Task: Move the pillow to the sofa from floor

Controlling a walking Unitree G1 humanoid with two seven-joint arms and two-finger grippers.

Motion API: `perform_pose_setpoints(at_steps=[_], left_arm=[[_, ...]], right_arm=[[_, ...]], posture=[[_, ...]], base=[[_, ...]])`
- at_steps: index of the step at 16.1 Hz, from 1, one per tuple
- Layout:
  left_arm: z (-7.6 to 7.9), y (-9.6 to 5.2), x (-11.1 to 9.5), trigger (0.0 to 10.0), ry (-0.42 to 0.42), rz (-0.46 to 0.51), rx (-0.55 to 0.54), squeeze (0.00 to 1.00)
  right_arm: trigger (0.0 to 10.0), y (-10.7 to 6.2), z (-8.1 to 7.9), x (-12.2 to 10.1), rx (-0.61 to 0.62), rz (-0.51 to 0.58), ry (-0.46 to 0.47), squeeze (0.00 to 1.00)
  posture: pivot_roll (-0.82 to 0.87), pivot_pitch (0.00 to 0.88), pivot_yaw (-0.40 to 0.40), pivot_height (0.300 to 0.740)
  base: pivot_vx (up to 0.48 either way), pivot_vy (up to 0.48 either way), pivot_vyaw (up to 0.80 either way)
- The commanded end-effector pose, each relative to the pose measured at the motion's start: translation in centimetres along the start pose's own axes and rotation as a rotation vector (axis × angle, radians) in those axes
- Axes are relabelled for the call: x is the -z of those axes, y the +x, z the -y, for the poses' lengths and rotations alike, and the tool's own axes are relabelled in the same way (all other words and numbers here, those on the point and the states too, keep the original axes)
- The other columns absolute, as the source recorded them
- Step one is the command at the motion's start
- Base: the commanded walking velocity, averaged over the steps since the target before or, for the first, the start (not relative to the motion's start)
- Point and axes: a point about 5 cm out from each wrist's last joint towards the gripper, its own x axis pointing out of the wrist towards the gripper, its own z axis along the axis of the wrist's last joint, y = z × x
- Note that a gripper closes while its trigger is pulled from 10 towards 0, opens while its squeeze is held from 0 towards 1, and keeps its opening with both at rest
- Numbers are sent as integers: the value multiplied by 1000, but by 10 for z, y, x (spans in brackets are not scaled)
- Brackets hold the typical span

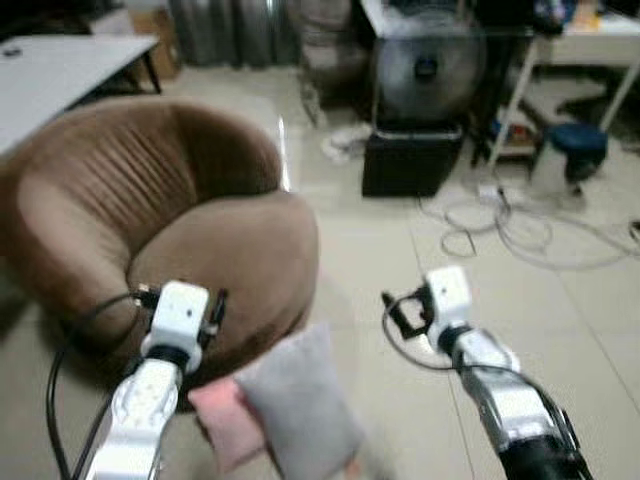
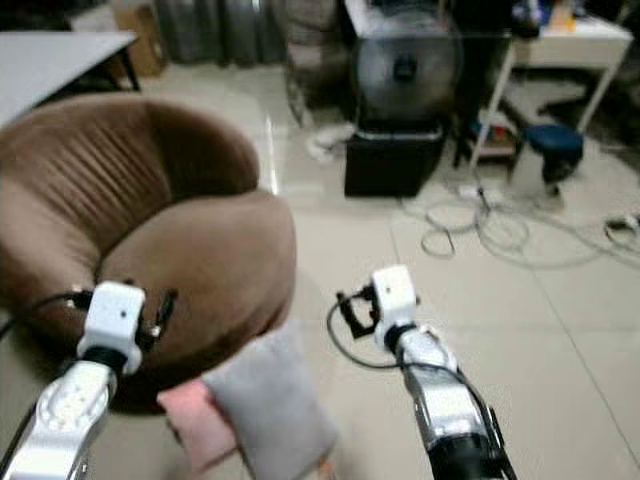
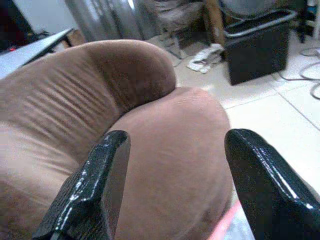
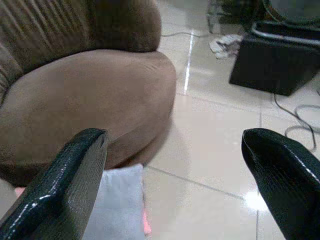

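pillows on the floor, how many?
2. A grey pillow leans against the front of the brown sofa; a pink pillow sits beside and partly behind it, toward the robot's left. The grey one runs off the frame bottom, so more could be hidden.

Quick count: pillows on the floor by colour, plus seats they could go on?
Grey pillow: 1
Pink pillow: 1
Brown sofa: 1
Total: 3. Both pillows lie on the floor against the sofa's front, the grey one overlapping the pink one.
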Motion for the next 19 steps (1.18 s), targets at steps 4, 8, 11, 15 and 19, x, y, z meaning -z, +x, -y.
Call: perform_pose_setpoints(at_steps=[4, 8, 11, 15, 19], left_arm=[[-8, 1, 0, 10000, 28, -11, -33, 0], [-9, 1, 2, 10000, 42, -20, -31, 0], [-9, 2, 1, 10000, 49, -11, -28, 0], [-9, 3, 0, 10000, 47, -3, -23, 0], [-9, 3, 0, 10000, 45, -7, -24, 0]], right_arm=[[10000, 4, -10, -5, -23, 21, 8, 0], [10000, 4, -9, -5, -18, 19, 12, 0], [10000, 4, -9, -4, -13, 16, 16, 0], [10000, 4, -9, -3, -6, 14, 19, 0], [10000, 3, -9, -3, -6, 13, 18, 0]], posture=[[75, 0, 41, 740], [77, 0, 42, 740], [79, 0, 43, 740], [77, 0, 46, 740], [76, 0, 45, 740]], base=[[164, 0, 0], [0, 0, 0], [0, 0, 0], [0, 0, 0], [0, 0, 0]])
